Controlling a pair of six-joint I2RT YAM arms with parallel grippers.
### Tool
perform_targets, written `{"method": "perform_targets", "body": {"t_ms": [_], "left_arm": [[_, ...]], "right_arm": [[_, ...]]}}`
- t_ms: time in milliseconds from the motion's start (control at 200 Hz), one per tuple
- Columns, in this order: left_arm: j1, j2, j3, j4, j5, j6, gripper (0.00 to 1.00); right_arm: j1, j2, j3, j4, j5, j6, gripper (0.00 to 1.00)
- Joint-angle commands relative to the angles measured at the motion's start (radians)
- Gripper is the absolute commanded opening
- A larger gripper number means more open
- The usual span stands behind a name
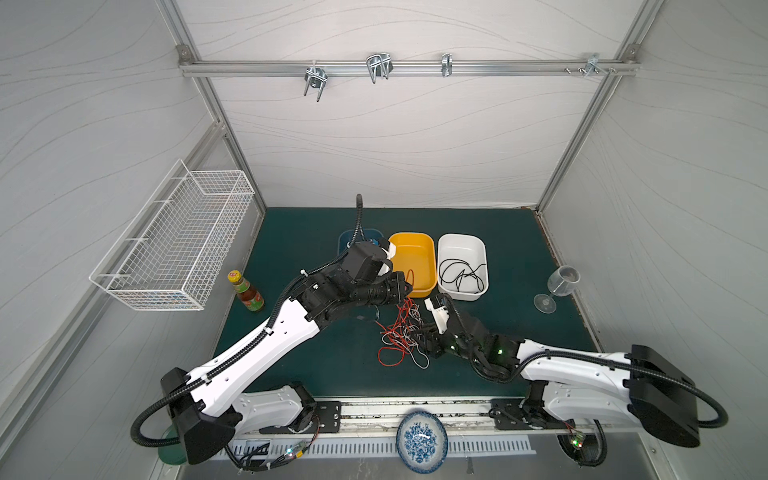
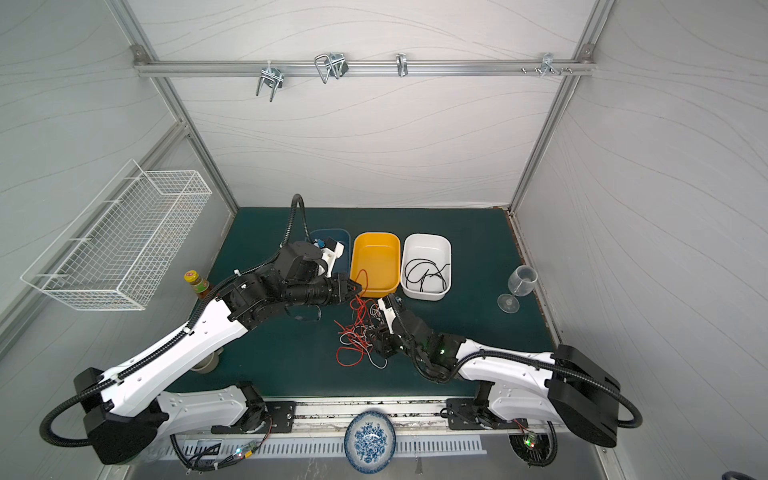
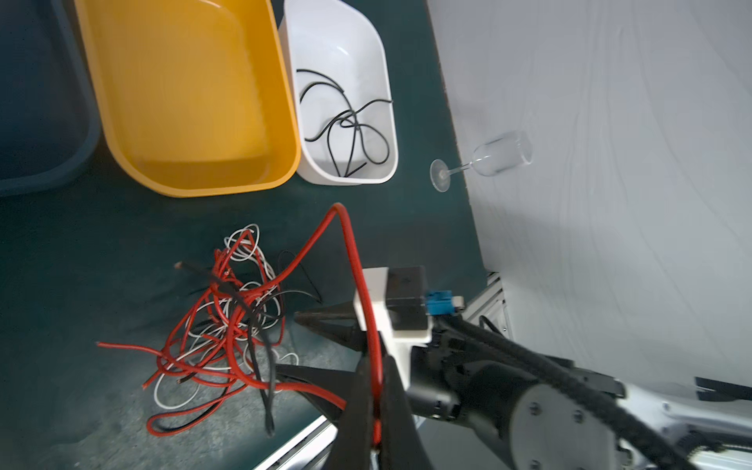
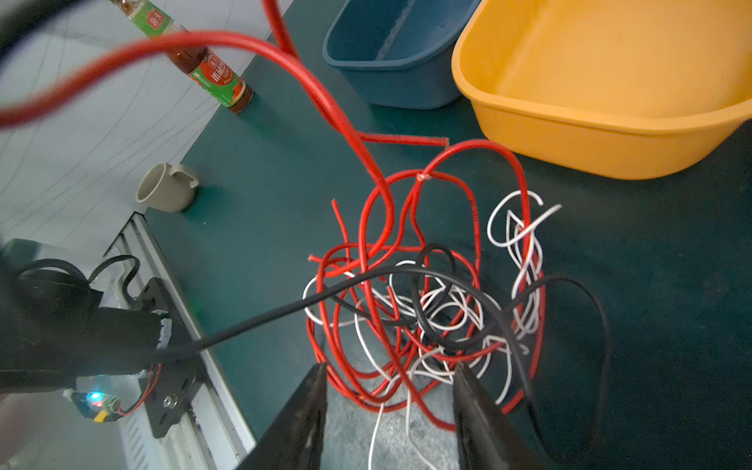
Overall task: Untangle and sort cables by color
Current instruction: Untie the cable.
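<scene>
Progress check: judged well under half done. Saw green mat [image 1: 519, 332] with three bins in a row at its far side: blue bin [image 4: 390, 81], yellow bin [image 1: 411, 257], white bin [image 1: 461, 295]. Found black cables [image 3: 355, 122] sorted into white bin only. Saw nothing in yellow bin or in the visible part of blue bin (left arm covered most of it from above). Spotted tangle [image 1: 401, 336] of red, white and black strands on the mat just in front of yellow bin. Noted left gripper [image 3: 376, 378] clamped fully shut on red cable [image 3: 354, 260], raised as a loop near yellow bin's near rim, tail running into tangle. Noted right gripper [image 4: 390, 370] about half open over tangle's edge, pinching nothing visible. Reckoned red, white and leftover black all remained.
</scene>
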Motion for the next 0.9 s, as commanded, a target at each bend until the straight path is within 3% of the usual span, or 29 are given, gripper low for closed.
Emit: {"method": "perform_targets", "body": {"t_ms": [0,445,605,895], "left_arm": [[-0.004,-0.018,0.07,0.072,0.026,-0.037,0.0],[-0.015,-0.05,0.118,0.136,0.046,-0.125,0.0],[-0.014,-0.06,0.165,0.112,0.036,-0.122,0.0],[-0.013,-0.055,0.278,0.04,-0.008,-0.057,0.0]], "right_arm": [[0.017,0.053,-0.006,0.102,0.057,-0.036,0.51],[0.019,0.315,-0.034,0.316,0.158,-0.012,0.44],[0.017,0.352,-0.051,0.338,0.183,0.014,0.34],[0.016,0.301,-0.115,0.337,0.238,0.042,0.31]]}}
